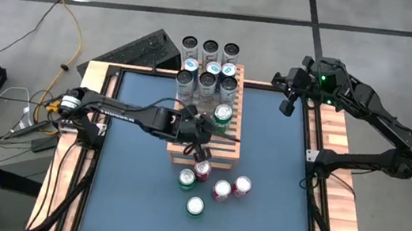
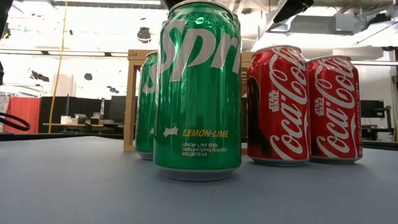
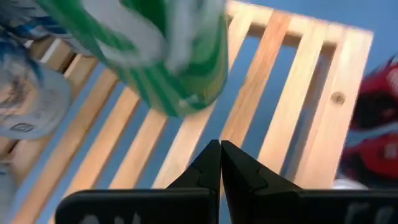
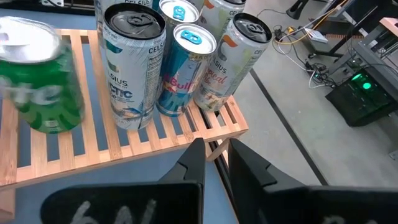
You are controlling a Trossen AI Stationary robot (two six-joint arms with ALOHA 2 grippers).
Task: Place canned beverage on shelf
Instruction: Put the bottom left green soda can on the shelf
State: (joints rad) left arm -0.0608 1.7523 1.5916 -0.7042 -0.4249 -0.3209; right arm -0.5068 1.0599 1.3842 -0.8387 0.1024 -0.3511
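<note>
Low view: a green Sprite can (image 2: 198,93), "LEMON-LIME", stands nearest, two red Coca-Cola cans (image 2: 305,106) beside it. From above, the left gripper (image 1: 199,140), fingers pressed together and empty, hangs over the slatted wooden shelf (image 1: 227,150) beside a green can (image 1: 223,115) standing there. The right gripper (image 1: 287,106), fingers slightly parted, waits off the table's far right corner.

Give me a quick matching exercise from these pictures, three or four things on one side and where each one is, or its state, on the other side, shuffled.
Things:
1. green soda can with silver top
2. two red cola cans
3. left gripper
4. right gripper

Places or states:
A. on the blue tabletop, in front of the rack
B. fingers shut, above the slats
C. on the light-brown slatted wooden shelf
D. off the shelf's far right corner

Pairs: 1-C, 2-A, 3-B, 4-D
</note>
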